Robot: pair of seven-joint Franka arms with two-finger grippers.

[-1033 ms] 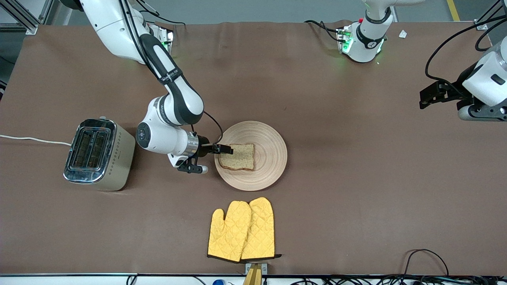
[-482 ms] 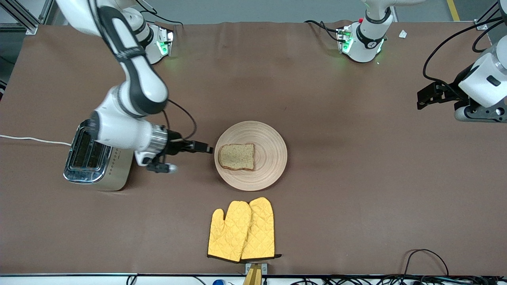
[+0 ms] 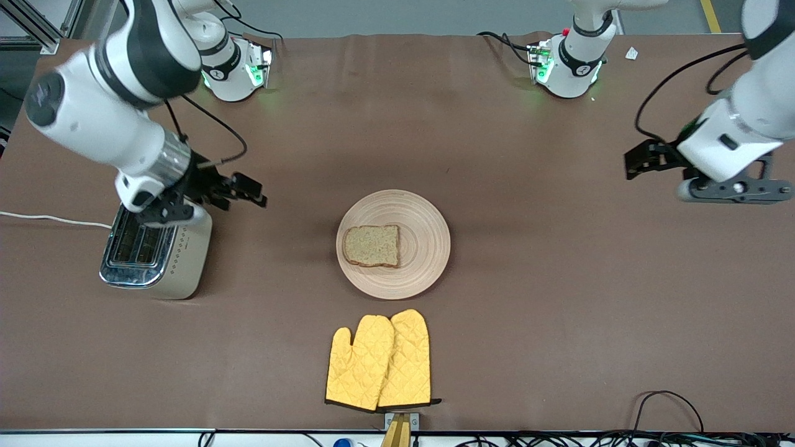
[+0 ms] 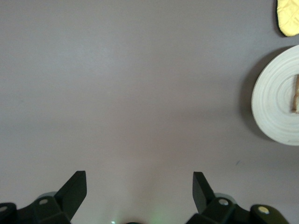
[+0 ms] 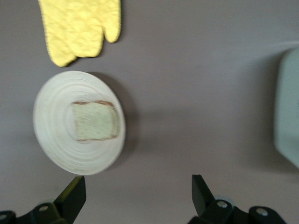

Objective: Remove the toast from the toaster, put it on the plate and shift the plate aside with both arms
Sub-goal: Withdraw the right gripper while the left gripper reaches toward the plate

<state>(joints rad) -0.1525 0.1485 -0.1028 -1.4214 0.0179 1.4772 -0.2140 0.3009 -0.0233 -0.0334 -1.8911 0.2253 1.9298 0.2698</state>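
Note:
The toast [image 3: 371, 246] lies flat on the round beige plate [image 3: 425, 245] at the table's middle. My right gripper [image 3: 249, 189] is open and empty, up in the air over the table between the toaster and the plate. The right wrist view shows its open jaws [image 5: 138, 183] with the toast [image 5: 96, 121] and the plate [image 5: 56, 140] below. My left gripper [image 3: 640, 162] is open and empty over the left arm's end of the table. Its wrist view shows its gripper [image 4: 139, 177] over bare table, with the plate's rim [image 4: 273, 100] and the toast's edge [image 4: 295, 93] at the picture's edge.
A silver toaster [image 3: 155, 245] stands at the right arm's end of the table, with a white cord [image 3: 49, 218] trailing off. A pair of yellow oven mitts [image 3: 380, 362] lies nearer to the front camera than the plate. Cables [image 3: 667, 410] lie along the front edge.
My right gripper has drawn back from the toast on the plate, toward the toaster, and has risen. My left gripper has moved a little toward the plate.

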